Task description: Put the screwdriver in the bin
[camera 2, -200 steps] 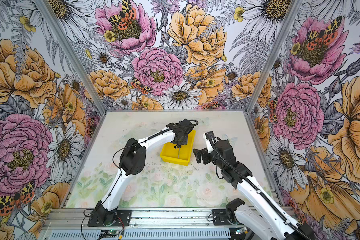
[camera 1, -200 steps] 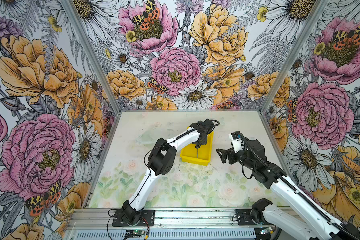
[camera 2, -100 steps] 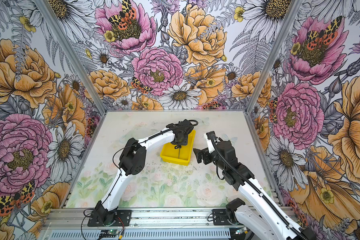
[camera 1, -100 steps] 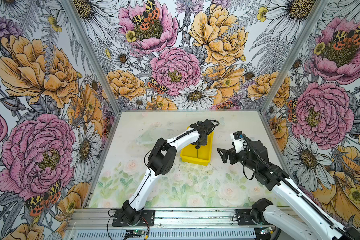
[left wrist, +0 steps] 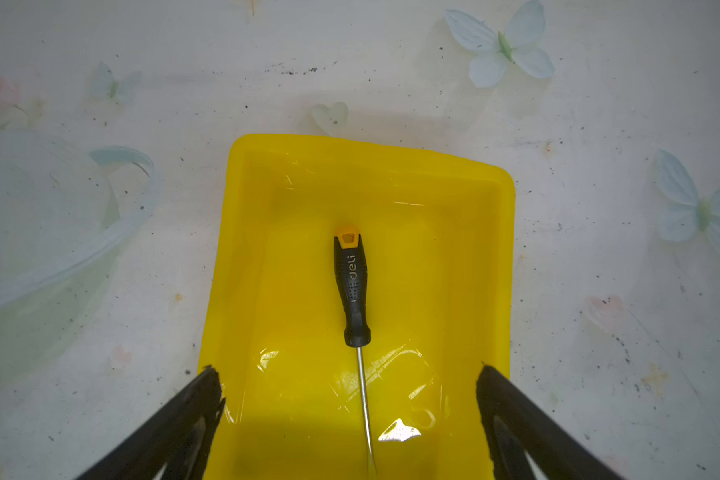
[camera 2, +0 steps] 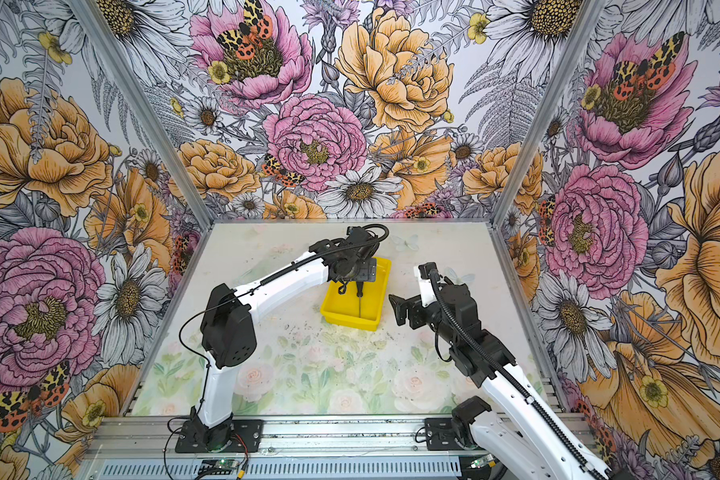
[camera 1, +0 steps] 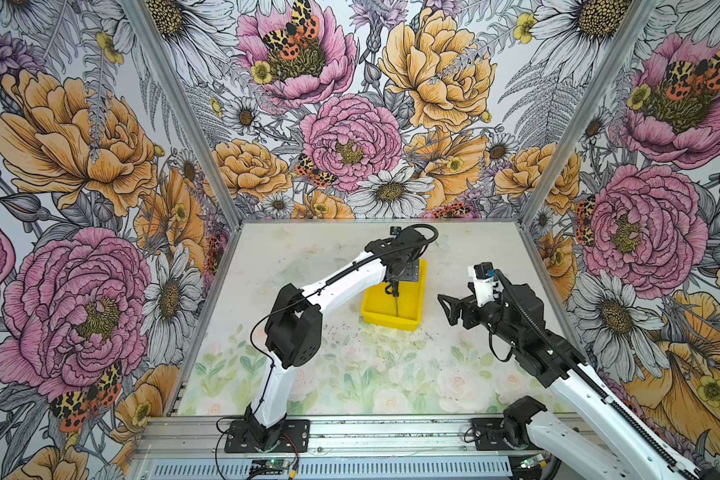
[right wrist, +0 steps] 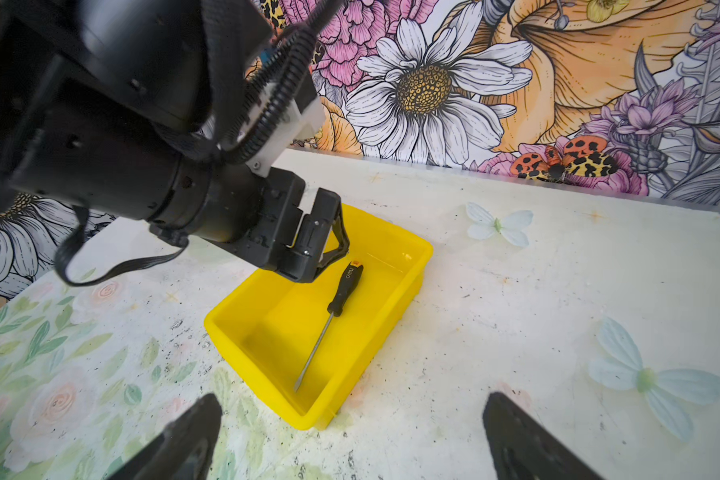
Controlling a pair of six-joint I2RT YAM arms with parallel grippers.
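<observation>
The screwdriver (left wrist: 352,286) has a black handle with an orange butt and lies flat on the floor of the yellow bin (left wrist: 508,249), free of any finger. Its thin shaft (camera 1: 397,305) runs toward the bin's near wall. My left gripper (left wrist: 346,370) hovers just above it, open, with a fingertip over each long side of the bin. The right wrist view shows the screwdriver (right wrist: 344,291) inside the bin (right wrist: 416,266) under the left gripper (right wrist: 329,249). My right gripper (right wrist: 352,399) stands open and empty above the table, just right of the bin (camera 1: 391,322).
The bin (camera 2: 352,322) sits mid-table, toward the back. The left arm's elbow (camera 1: 294,328) rises over the table's left half. Flowered walls close in the back and both sides. A metal rail (camera 1: 391,432) runs along the front edge.
My left gripper's jaws have gone from shut to wide open, letting go of the screwdriver, which now lies in the bin. The right arm has barely moved.
</observation>
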